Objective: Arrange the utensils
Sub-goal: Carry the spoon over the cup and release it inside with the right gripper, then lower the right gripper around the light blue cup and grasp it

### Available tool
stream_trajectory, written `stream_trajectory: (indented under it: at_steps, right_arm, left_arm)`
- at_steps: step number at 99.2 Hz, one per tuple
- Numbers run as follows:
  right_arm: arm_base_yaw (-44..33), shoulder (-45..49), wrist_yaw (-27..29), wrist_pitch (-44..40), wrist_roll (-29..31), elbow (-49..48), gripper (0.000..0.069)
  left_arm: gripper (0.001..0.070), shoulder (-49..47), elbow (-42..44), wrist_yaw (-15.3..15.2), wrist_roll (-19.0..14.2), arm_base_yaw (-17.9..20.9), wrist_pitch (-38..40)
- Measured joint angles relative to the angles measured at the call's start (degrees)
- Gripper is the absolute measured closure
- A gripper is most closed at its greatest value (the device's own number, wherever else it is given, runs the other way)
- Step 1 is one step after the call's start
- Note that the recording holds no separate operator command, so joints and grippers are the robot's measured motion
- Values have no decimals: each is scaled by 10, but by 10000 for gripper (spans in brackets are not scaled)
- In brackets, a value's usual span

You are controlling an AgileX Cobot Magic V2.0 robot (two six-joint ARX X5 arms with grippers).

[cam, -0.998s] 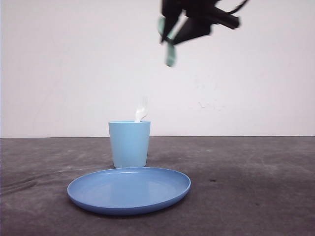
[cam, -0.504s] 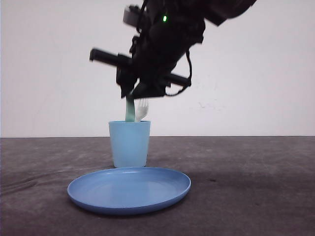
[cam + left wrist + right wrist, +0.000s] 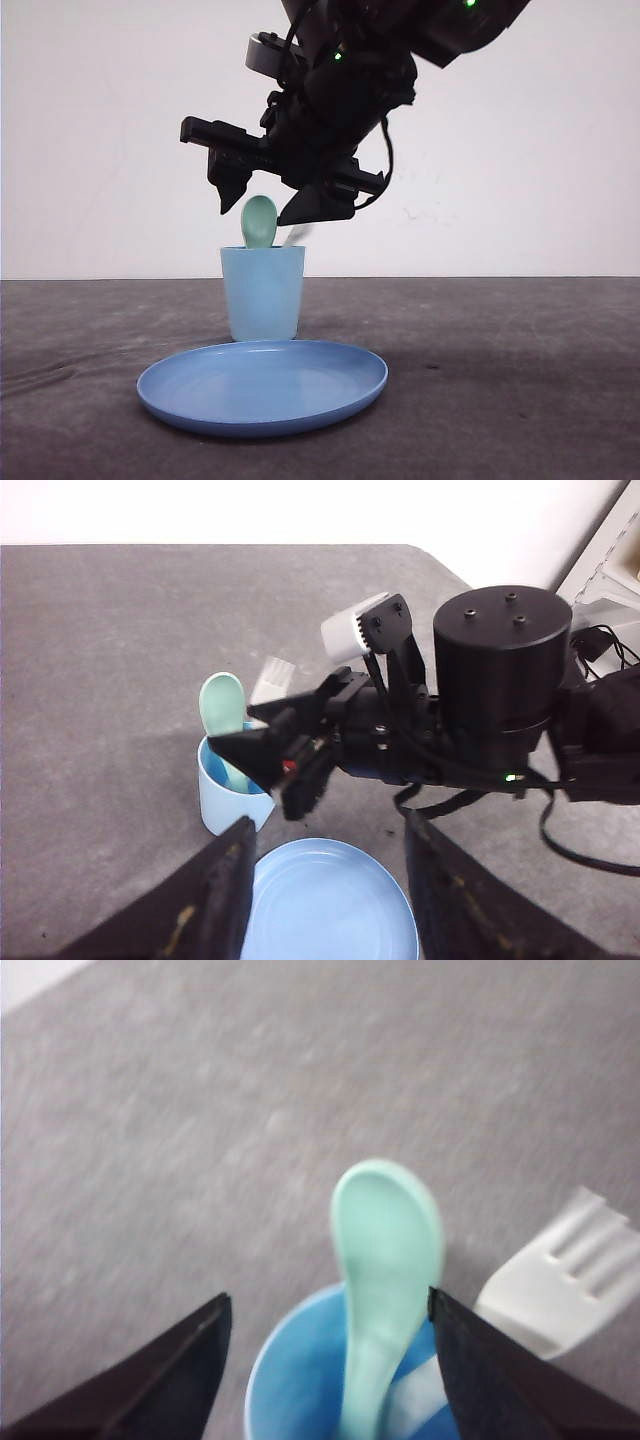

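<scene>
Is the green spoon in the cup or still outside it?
In: the green spoon stands handle-down inside the cup, bowl above the rim, with the right gripper open around it.

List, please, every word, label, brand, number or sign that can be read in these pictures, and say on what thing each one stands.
None: no readable text in any view.
The cup, plate, spoon and fork are plain, with no print.
The right gripper is plain black with small green lights on the arm above it, no lettering legible.
The left gripper has scuffed marks, not letters.
</scene>
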Motion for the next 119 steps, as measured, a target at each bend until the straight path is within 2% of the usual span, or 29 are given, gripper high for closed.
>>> stream_trajectory:
  at_steps: [30,36,48,50,89,104,119]
  right_arm:
    - [17,-128,-2,-233,3,1,289]
    - [24,-131,-16,-282,7,1,234]
    - [28,-123,-31,-344,18,1,26]
    - [28,-121,-30,-347,20,1,8]
    - [7,-45,-31,-263,43,1,9]
    - [-6,-16,-52,-214,50,1,9]
    - [-7,11,-57,-212,51,32,9]
  left_arm:
    - [429,0,0,0,0,0,0]
    - [429,0,0,0,0,0,0]
    - [429,1,0,0,0,0,1]
    - [429,1,0,0,0,0,1]
    - [429,6,0,0,0,0,2]
    - [429,6,0,0,0,0,2]
    - [429,6,0,0,0,0,2]
